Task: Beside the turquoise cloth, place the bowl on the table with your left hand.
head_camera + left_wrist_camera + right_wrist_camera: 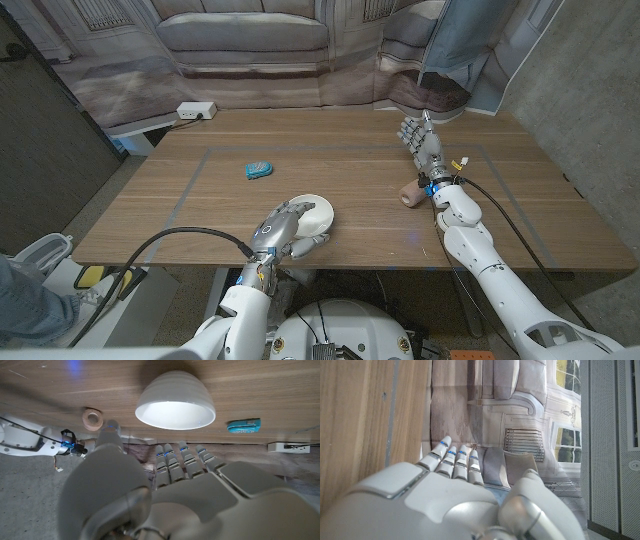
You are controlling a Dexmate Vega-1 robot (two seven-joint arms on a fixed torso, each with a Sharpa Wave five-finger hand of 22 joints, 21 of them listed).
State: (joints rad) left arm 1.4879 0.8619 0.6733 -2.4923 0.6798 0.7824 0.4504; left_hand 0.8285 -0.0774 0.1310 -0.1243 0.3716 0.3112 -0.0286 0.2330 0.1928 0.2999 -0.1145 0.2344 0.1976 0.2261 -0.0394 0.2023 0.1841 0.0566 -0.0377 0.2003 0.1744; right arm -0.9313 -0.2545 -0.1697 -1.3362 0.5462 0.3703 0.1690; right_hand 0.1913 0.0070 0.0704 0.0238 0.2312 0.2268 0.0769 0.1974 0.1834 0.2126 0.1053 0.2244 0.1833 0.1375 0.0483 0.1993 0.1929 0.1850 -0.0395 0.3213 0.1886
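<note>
The white bowl (318, 212) (175, 400) stands upright on the wooden table near its front edge. A small turquoise cloth (259, 170) (244, 425) lies a short way beyond it toward the table's left. My left hand (283, 229) (170, 495) hovers just behind the bowl on the near side. Its fingers (172, 460) reach toward the bowl, and the left wrist view shows a gap between them and the rim. My right hand (421, 140) (450, 495) stands upright at the far right with straight fingers and holds nothing.
A pinkish tape roll (409, 194) (92, 417) lies beside my right wrist. A white power strip (196, 110) sits at the far left corner. Blue tape lines (190, 185) mark a rectangle on the table. A person in jeans (455, 40) is off the near left corner.
</note>
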